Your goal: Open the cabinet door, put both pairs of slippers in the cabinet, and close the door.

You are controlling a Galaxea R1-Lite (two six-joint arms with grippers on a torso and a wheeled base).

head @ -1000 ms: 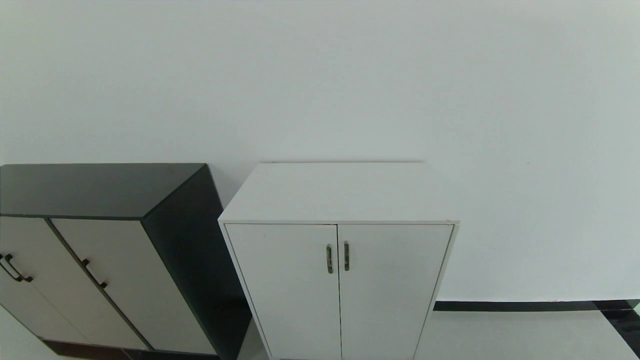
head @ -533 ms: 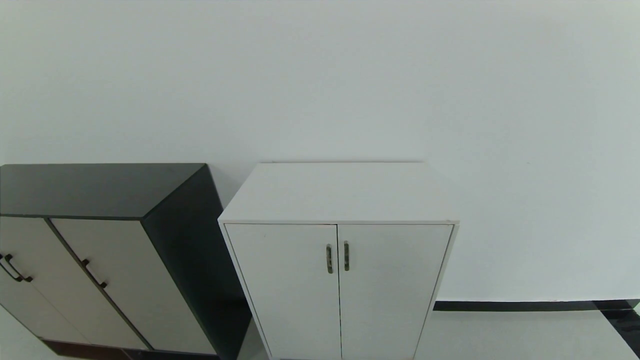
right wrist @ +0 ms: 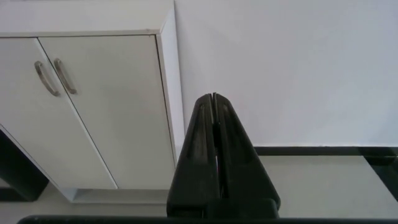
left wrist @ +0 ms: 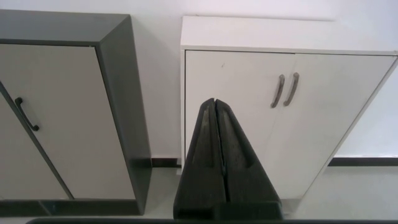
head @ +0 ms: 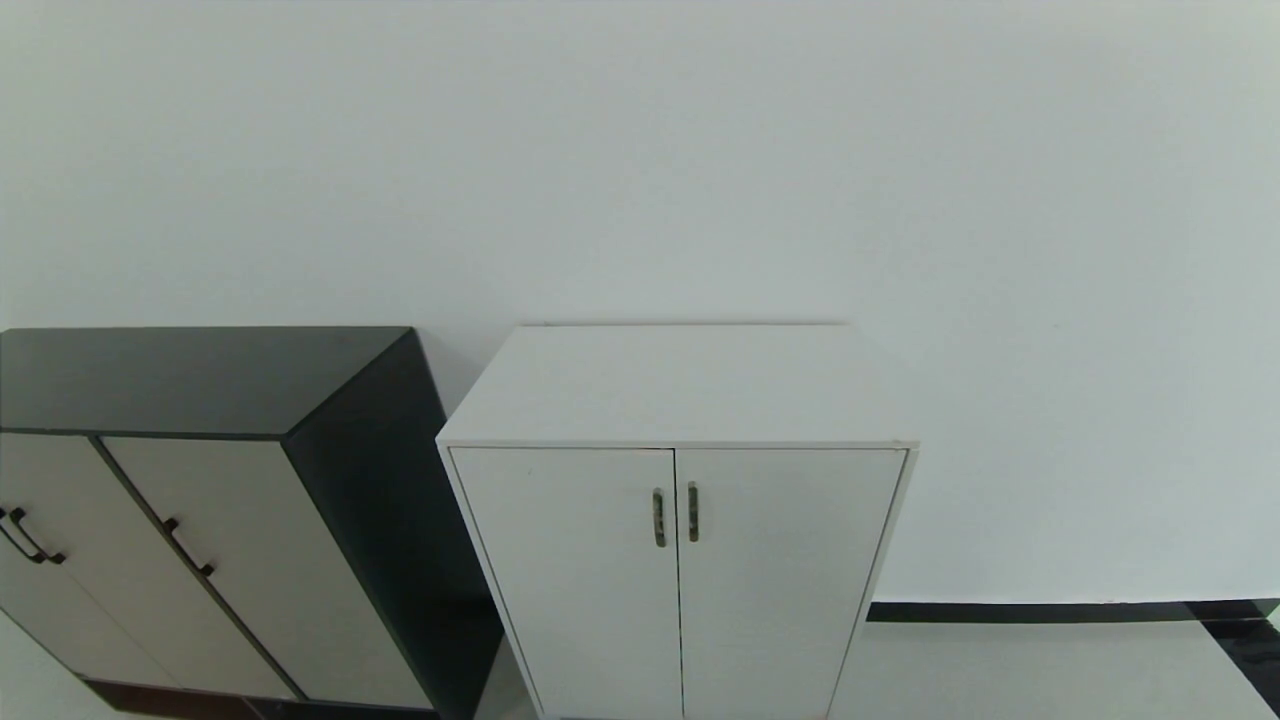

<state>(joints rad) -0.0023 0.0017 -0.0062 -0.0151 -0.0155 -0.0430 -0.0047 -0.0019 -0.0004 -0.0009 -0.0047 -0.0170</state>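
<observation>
White wall (head: 640,150); cabinet (head: 680,385) lower centre, closed; door (head: 785,580) likely rigid, light: pinch its slim handle (head: 692,512). My left claw (left wrist: 215,101), right claw (right wrist: 213,97) pressed together.

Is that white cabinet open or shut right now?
Shut. On the white cabinet, both doors lie flush with the front, meeting at a thin middle seam, the two handles side by side.

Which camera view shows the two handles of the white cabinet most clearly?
The right wrist view: the handles appear large and from the side, so their bowed shape stands clear of the doors. The head view shows them straight on and smaller; the left wrist view shows them slanted, past the left gripper.
</observation>
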